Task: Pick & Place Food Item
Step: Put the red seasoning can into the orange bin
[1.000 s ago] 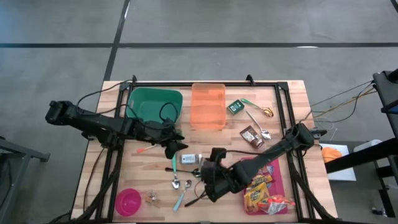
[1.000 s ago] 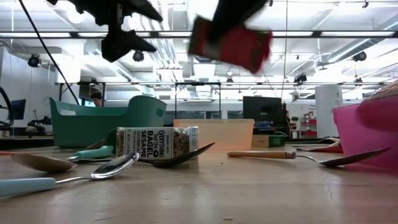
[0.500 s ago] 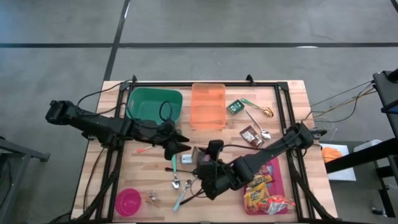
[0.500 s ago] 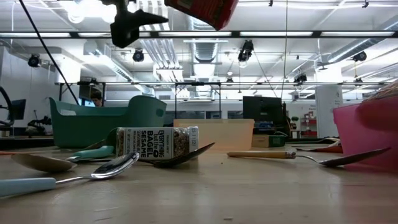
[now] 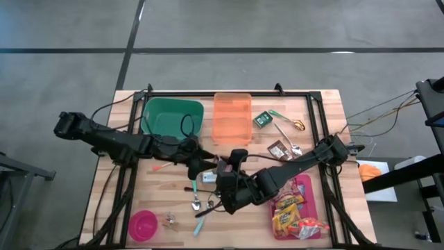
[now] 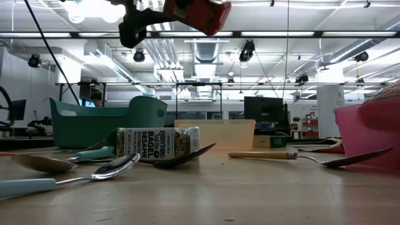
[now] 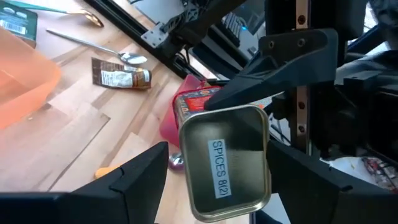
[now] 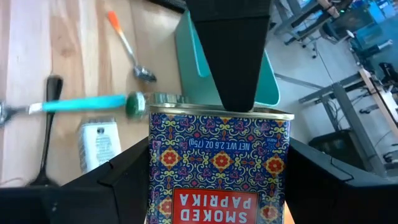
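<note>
- Bright, even light from ceiling strip lights (image 6: 206, 35) in the low view; a glare patch blooms beside them.
- Table (image 5: 173, 201) evenly lit, shadows soft.
- Nearest spoon (image 6: 75, 175) is soft, out of focus.
- Wrist views look slightly blurred.

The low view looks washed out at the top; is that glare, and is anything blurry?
Low view: ceiling lights flare white beside the red tin; the near spoon is soft. Right wrist view: the paprika tin is sharp, the table behind slightly smeared.
</note>
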Tool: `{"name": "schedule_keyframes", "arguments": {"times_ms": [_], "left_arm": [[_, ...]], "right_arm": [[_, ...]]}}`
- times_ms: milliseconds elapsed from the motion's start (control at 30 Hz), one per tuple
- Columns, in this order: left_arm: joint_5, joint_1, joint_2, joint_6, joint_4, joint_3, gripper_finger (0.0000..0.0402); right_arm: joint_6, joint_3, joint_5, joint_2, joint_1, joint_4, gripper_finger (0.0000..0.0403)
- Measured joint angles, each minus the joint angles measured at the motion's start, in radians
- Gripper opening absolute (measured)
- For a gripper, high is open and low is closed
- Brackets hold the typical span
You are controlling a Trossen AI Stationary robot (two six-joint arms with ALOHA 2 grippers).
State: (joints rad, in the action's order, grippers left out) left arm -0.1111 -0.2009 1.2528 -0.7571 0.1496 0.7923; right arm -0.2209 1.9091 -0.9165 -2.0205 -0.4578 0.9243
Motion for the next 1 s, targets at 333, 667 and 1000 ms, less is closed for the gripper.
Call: {"name": "schedule_keyframes", "arguments": {"times_ms": [333, 667, 1000], "left_arm": [[0.006, 0.006, 0.029, 0.049, -0.004, 0.058, 0.0275], [0.022, 0.005, 0.059, 0.045, -0.008, 0.06, 0.0275], [0.051, 0.005, 0.089, 0.042, -0.004, 0.062, 0.0231]], "right_arm": [[0.015, 0.002, -0.003, 0.0, 0.003, -0.023, 0.0275], [0.059, 0.0, -0.001, 0.001, 0.009, -0.064, 0.0275], [0.109, -0.001, 0.0, 0.001, 0.015, -0.092, 0.0275]]}}
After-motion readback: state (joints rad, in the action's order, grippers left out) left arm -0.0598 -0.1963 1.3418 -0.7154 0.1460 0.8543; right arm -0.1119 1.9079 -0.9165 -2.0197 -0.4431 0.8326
